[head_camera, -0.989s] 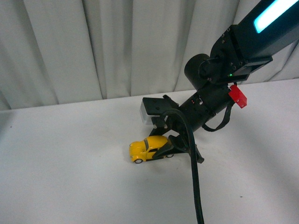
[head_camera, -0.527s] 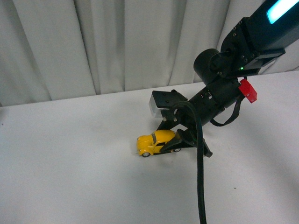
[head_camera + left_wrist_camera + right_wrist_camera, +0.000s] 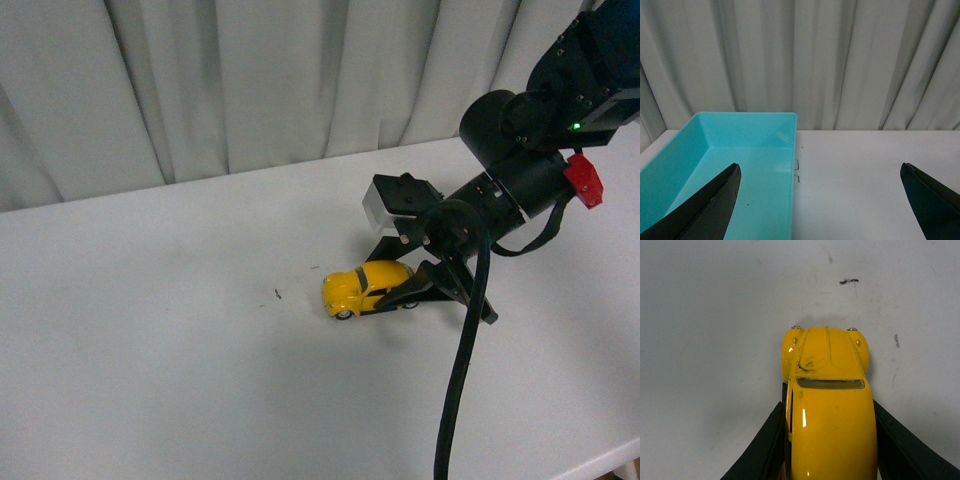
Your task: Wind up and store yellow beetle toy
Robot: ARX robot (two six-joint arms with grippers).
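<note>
Front view: yellow beetle toy (image 3: 362, 287) on table (image 3: 150, 340), snug in right tool (image 3: 388, 284).

The yellow beetle toy (image 3: 365, 286) is glossy, the table (image 3: 150, 350) matt white.

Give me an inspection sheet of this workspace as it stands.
Surface: white tabletop, few small dark scuffs.
Job's things: glossy yellow beetle toy car, wheels on the tabletop.
Clutter: open turquoise plastic bin, visible part empty.
Grippers: right claw clamps the car's sides; left claw open, holding nothing.
Cables: black cable hangs from the right arm.
Surroundings: pale pleated curtain behind.
</note>
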